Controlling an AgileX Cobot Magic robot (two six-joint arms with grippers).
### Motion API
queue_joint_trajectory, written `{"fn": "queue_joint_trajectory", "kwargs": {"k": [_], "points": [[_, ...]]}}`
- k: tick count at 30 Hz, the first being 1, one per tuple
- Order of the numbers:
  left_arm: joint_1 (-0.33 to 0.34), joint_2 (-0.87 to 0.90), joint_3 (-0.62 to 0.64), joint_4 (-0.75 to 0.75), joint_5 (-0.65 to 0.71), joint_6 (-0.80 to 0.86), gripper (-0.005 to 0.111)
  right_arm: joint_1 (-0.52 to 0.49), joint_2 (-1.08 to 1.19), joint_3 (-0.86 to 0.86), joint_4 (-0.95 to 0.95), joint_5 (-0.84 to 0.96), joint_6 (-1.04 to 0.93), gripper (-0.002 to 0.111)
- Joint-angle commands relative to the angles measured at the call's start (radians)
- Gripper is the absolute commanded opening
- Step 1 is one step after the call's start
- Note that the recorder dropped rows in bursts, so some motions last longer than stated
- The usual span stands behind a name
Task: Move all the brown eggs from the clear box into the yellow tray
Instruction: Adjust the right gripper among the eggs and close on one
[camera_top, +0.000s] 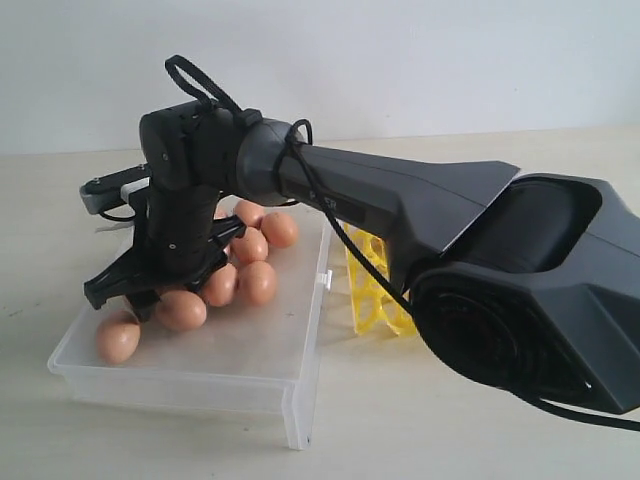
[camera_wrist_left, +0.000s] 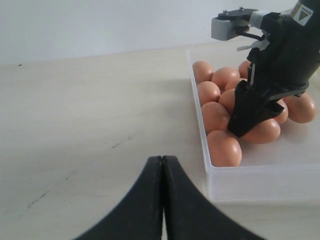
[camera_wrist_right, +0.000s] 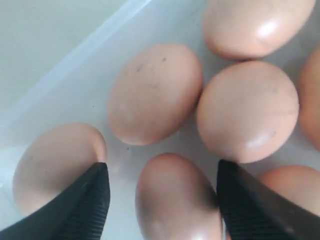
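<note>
The right arm (camera_top: 520, 290) fills the foreground of the exterior view, hiding most of the yellow tray (camera_top: 375, 290) standing just beside the clear box (camera_top: 290, 400). No egg shows in the tray's visible part, and every one of the brown eggs (camera_top: 255, 283) in sight lies clustered in the box. By that evidence the transfer is barely begun, if at all. The right gripper (camera_wrist_right: 162, 200) hangs low over the cluster, fingers spread wide, holding nothing. The egg between them (camera_wrist_right: 175, 197) lies on its side, long axis crosswise to the closing line; which end is narrower cannot be told. The left gripper (camera_wrist_left: 162, 200) is pressed closed, empty, over bare table.
</note>
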Motion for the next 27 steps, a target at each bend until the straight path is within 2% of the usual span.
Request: {"fn": "queue_joint_trajectory", "kwargs": {"k": [1,20,22,27], "points": [[0.001,-0.006,-0.004,-0.001,-0.010,0.003,0.000,0.004,-0.011,0.001,-0.002,-0.027,-0.012,0.061],[0.001,-0.006,-0.004,-0.001,-0.010,0.003,0.000,0.004,-0.005,0.063,-0.010,-0.017,-0.021,0.060],[0.001,-0.006,-0.004,-0.001,-0.010,0.003,0.000,0.004,-0.005,0.063,-0.012,-0.024,-0.021,0.058],[0.001,-0.006,-0.004,-0.001,-0.010,0.003,0.000,0.004,-0.005,0.063,-0.014,-0.044,-0.028,0.042]]}}
